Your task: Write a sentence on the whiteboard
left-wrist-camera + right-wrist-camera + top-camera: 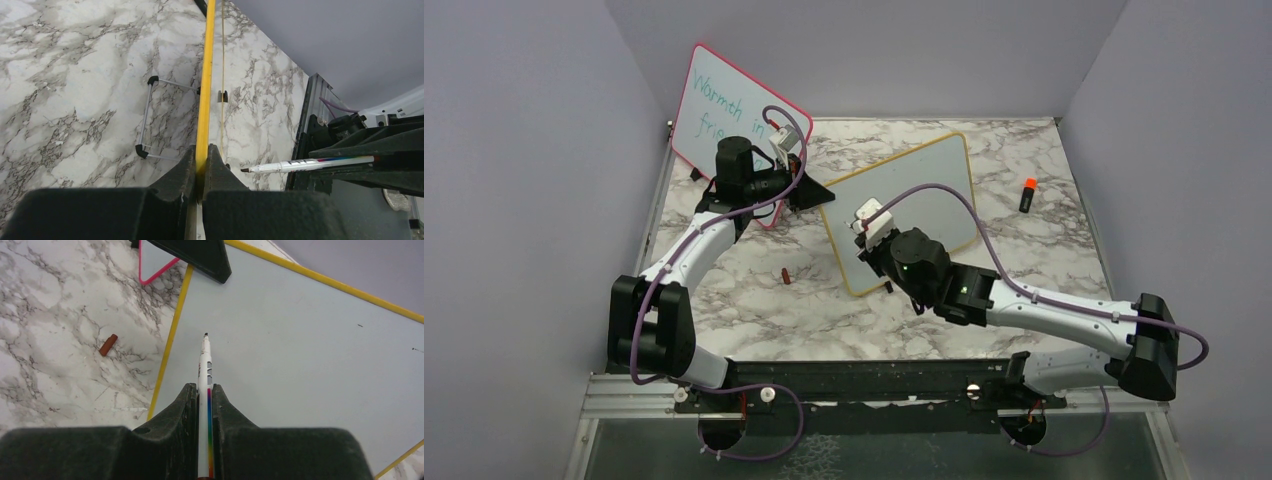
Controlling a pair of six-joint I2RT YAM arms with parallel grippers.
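**Marker poised, nothing written yet**

My right tool (202, 390) is clenched on the marker (204, 362). The barrel runs out between the fingers, and the uncapped dark tip points at the board (300, 365), just inside its left edge. In the left wrist view I make out a gap between tip and surface, so I judge the marker is not touching.

My left tool (201, 154) is clamped on the board's yellow frame at the corner nearest that arm, which steadies it. The board sits mid-desk, leaning on its small wire feet, between the two arms and just right of the pink board (714, 110) with the teal writing.

The white face I can see is bare apart from a couple of tiny specks, with no letter or stroke of the sentence on it. In the overhead view my right arm hides part of the board, so I can't speak for that patch.

A small reddish-brown cap (108, 345) lies on the desk (754, 300) just left of the board. I take it to be the marker's. A second marker (1028, 195) with an orange end lies well off to the right.

As I read it, the preparation is done: marker gripped and uncapped, board braced. All of the writing is left.
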